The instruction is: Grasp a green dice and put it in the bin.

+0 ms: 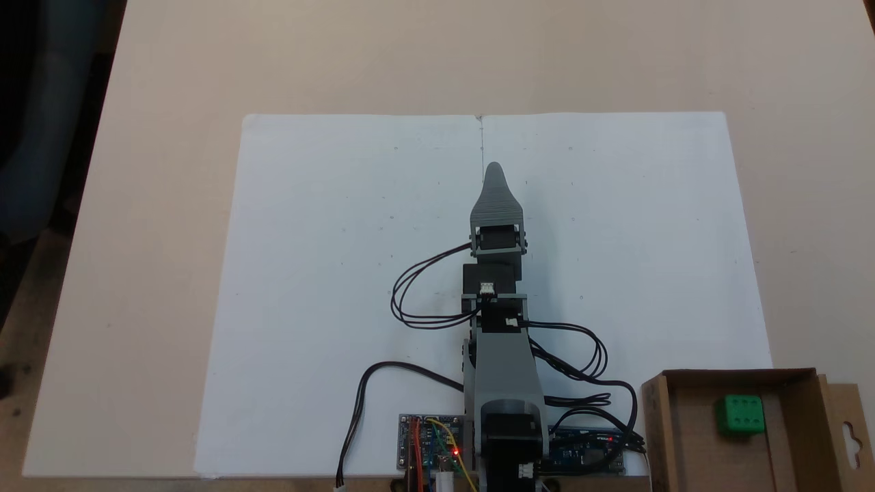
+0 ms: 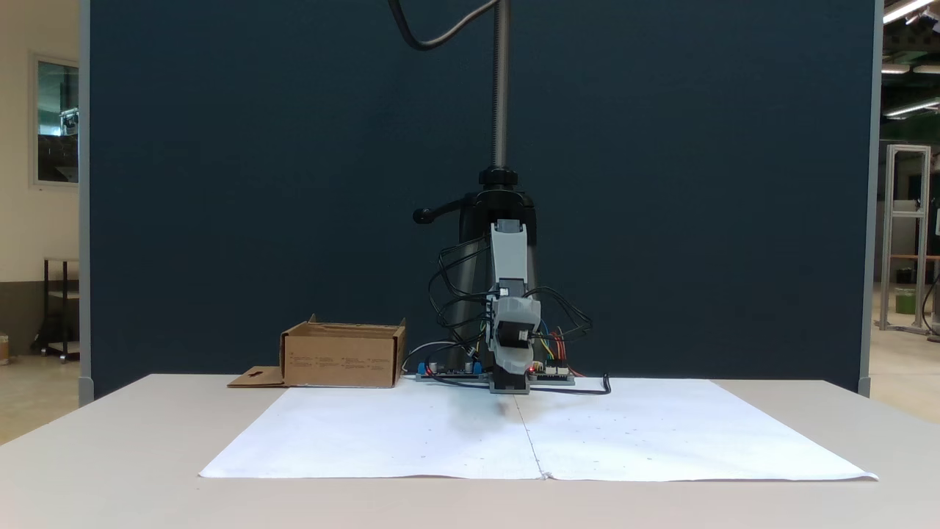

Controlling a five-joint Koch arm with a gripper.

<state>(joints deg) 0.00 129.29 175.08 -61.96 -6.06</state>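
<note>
White paper sheet [image 1: 328,273] lies flat on the beige table [image 1: 171,68]

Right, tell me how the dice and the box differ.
The dice is small and bright green; the box is far larger and brown cardboard. The dice is a solid cube with pips; the box is open-topped with low walls. The dice lies inside the box. Both have square corners.

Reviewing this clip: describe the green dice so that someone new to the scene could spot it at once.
Find the white paper sheet on the table; in a fixed view the bin, a brown cardboard box, sits by its lower right corner. The green dice lies inside it, a small bright green cube with six pips on top, the only green thing there.
</note>
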